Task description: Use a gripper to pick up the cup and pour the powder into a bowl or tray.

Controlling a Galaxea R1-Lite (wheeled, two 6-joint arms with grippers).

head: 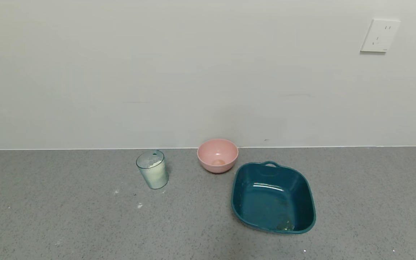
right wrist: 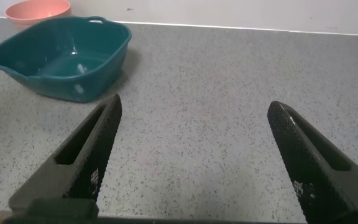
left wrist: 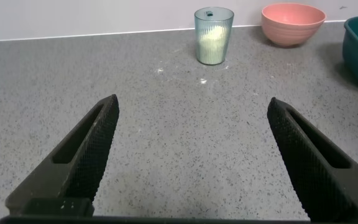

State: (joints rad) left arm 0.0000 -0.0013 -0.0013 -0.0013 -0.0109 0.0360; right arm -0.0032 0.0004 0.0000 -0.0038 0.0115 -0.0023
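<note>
Head view shows a grey speckled tabletop (head: pixel 49 224) against a pale wall, with neither arm in sight. Largest on it is the dark teal basin (head: pixel 310 202), rounded-square with a loop handle, sitting to the right and nearly empty apart from some residue near its front. Just beside its far left corner stands a pink bowl (head: pixel 217 154), close to the wall. Well to the left of that is the ribbed clear cup (head: pixel 152 169), upright, about half filled with white powder (head: pixel 154 164); a few white specks (head: pixel 139 206) lie on the tabletop in front of it. In the wrist views, the left gripper (left wrist: pixel 191 162) has its jaws spread wide and faces the cup from a distance, well above the tabletop; the right gripper (right wrist: pixel 194 162), jaws equally wide, sits near the basin. Nothing is grasped, so the task appears to be at its start. The next move likely calls for the left gripper to advance, straddle the cup's sides and close gently enough not to crush or tip it.
</note>
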